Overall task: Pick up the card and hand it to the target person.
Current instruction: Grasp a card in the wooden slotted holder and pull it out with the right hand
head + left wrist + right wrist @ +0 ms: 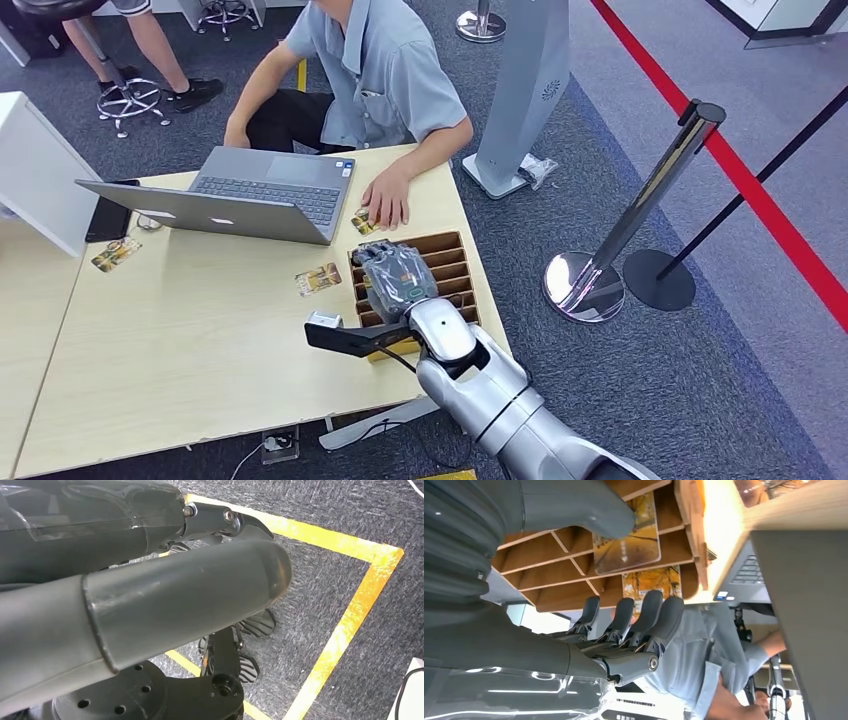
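Observation:
A wooden slotted card holder (455, 262) stands near the table's right edge. My right hand (397, 280) hovers just over it, fingers spread and holding nothing. In the right wrist view the thumb (589, 510) lies against a yellow card (626, 547) standing in a slot, the dark fingers (644, 615) are well apart from it, and a second card (651, 580) stands in the neighbouring slot. Loose cards lie on the table (318, 279) and under the seated person's hand (385, 200). The person (380, 70) in a grey shirt sits at the far side. My left hand (175, 605) hangs over the floor, holding nothing.
An open grey laptop (250, 195) sits in front of the person. A black phone (108, 217) and another card (116, 254) lie at the left beside a white box (35, 170). Chrome stanchions (600, 270) and a red belt (740, 180) stand on the carpet to the right.

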You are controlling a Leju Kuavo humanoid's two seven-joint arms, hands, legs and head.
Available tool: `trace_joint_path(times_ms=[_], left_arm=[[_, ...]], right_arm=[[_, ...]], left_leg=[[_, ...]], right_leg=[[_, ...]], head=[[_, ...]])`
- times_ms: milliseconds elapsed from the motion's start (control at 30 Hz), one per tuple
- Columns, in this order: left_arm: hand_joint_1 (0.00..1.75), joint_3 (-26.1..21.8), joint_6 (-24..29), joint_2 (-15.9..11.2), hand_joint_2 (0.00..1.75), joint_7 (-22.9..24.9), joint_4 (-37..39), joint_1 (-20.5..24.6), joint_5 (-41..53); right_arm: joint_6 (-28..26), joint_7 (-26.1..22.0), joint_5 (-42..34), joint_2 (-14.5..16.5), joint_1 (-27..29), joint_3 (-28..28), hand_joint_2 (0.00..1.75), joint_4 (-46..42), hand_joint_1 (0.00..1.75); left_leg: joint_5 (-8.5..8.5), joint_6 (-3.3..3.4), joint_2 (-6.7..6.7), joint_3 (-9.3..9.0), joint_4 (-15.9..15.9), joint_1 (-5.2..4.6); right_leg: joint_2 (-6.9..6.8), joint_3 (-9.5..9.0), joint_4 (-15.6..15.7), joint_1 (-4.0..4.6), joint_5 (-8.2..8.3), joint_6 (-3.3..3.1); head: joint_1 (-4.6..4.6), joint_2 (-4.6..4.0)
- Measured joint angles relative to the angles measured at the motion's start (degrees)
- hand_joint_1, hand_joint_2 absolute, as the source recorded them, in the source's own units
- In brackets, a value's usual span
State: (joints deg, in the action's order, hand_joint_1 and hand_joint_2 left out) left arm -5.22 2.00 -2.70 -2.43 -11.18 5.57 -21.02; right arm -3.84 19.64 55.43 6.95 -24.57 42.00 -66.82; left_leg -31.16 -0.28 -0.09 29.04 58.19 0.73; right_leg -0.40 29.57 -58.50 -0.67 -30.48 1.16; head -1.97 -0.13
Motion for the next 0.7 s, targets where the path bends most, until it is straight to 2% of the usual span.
trace_joint_path(times_ms=[233, 267, 333, 400, 700], left_arm=[[0.0, 0.0, 0.0, 0.0, 0.0, 0.0, 0.0, 0.0, 0.0], [0.0, 0.0, 0.0, 0.0, 0.0, 0.0, 0.0, 0.0, 0.0], [0.0, 0.0, 0.0, 0.0, 0.0, 0.0, 0.0, 0.0, 0.0], [0.0, 0.0, 0.0, 0.0, 0.0, 0.0, 0.0, 0.0, 0.0], [0.0, 0.0, 0.0, 0.0, 0.0, 0.1, 0.0, 0.0, 0.0]], right_arm=[[-0.2, 0.4, -0.3, -0.6, 0.0, -1.7, 1.75, 1.0, 0.78], [-0.2, 0.4, -0.3, -0.7, 0.0, -1.9, 1.75, 1.1, 0.85], [-0.3, 0.4, -0.3, -0.8, 0.0, -2.1, 1.75, 1.2, 1.14], [-0.3, 0.4, -0.3, -0.8, 0.0, -2.1, 1.75, 1.3, 1.31], [-0.2, -0.1, -0.4, -0.8, 0.0, -2.2, 1.75, 1.6, 1.31]], left_leg=[[0.0, 0.0, 0.0, 0.0, 0.0, 0.0], [0.0, 0.0, 0.0, 0.0, 0.0, 0.0], [0.0, 0.0, 0.0, 0.0, 0.0, 0.0], [0.0, 0.0, 0.0, 0.0, 0.0, 0.0], [0.0, 0.0, 0.01, 0.0, 0.0, 0.0]], right_leg=[[0.0, 0.0, 0.0, 0.0, 0.0, 0.0], [0.0, 0.0, 0.0, 0.0, 0.0, 0.0], [0.0, 0.0, 0.0, 0.0, 0.0, 0.0], [0.0, 0.0, 0.0, 0.0, 0.0, 0.0], [0.0, 0.0, 0.0, 0.0, 0.0, 0.0]], head=[[0.0, 0.0], [0.0, 0.0], [0.0, 0.0], [0.0, 0.0], [0.0, 0.0]])
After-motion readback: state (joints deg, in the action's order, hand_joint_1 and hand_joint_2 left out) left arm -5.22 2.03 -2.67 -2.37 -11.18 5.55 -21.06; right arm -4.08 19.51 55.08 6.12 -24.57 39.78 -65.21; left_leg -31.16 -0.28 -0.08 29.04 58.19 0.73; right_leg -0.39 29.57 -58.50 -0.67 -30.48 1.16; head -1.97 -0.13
